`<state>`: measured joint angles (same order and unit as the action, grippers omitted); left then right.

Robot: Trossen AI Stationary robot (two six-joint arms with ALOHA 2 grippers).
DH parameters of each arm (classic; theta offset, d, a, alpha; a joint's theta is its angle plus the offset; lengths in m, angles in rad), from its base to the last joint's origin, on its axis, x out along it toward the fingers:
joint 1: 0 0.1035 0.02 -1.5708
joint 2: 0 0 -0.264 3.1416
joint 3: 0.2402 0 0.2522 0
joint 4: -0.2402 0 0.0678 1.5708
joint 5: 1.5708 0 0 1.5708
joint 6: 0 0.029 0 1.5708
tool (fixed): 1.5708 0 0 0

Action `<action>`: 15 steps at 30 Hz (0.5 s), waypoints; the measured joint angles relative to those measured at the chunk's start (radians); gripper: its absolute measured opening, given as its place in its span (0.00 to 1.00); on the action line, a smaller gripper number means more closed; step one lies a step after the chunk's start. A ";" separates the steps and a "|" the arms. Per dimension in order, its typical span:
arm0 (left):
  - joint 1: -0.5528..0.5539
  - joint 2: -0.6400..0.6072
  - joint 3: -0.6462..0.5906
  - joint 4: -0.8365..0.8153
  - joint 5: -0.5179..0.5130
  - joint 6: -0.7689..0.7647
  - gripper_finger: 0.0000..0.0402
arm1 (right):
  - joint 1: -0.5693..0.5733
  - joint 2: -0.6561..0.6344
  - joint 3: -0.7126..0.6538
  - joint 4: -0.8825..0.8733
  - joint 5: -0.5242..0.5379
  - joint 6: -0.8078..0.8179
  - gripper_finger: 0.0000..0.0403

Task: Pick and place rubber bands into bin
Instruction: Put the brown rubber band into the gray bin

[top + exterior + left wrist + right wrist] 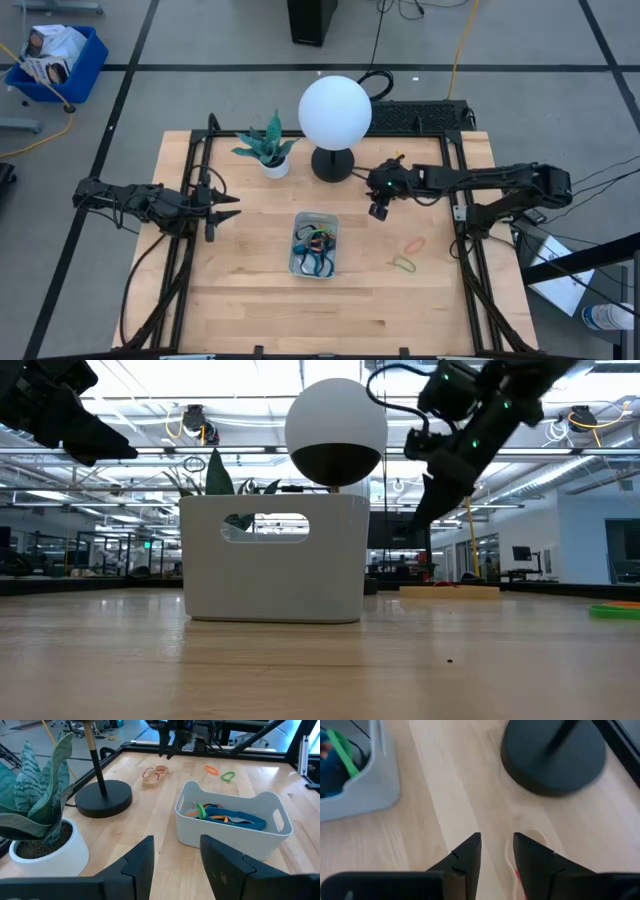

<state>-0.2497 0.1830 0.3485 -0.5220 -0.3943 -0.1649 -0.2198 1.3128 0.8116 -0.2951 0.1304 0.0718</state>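
Observation:
The bin (314,246) is a small pale tray at mid-table, holding several rubber bands (220,814) in blue, green, orange and black. Loose bands lie about: a red one (154,774) in a small tan wooden dish near the lamp base, an orange one (413,244) and a green one (403,264) to the bin's right. My right gripper (378,210) hangs open in the air above the tan dish with the red band (512,865), tilted down, with nothing between its fingers. My left gripper (225,205) waits open at the table's left, above the wood.
A white globe lamp (335,110) on a black round base (552,755) stands behind the bin. A potted plant (268,150) is to the lamp's left. Black frame rails (458,200) run along both sides of the table. Bare wood lies in front of the bin.

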 joint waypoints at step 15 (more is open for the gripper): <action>0.000 0.000 0.000 0.000 -0.002 0.007 0.41 | -0.036 0.058 -0.208 0.346 -0.002 -0.057 0.24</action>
<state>-0.2497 0.1833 0.3485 -0.5224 -0.3965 -0.1581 -0.2561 1.3708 0.6041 0.0506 0.1281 0.0151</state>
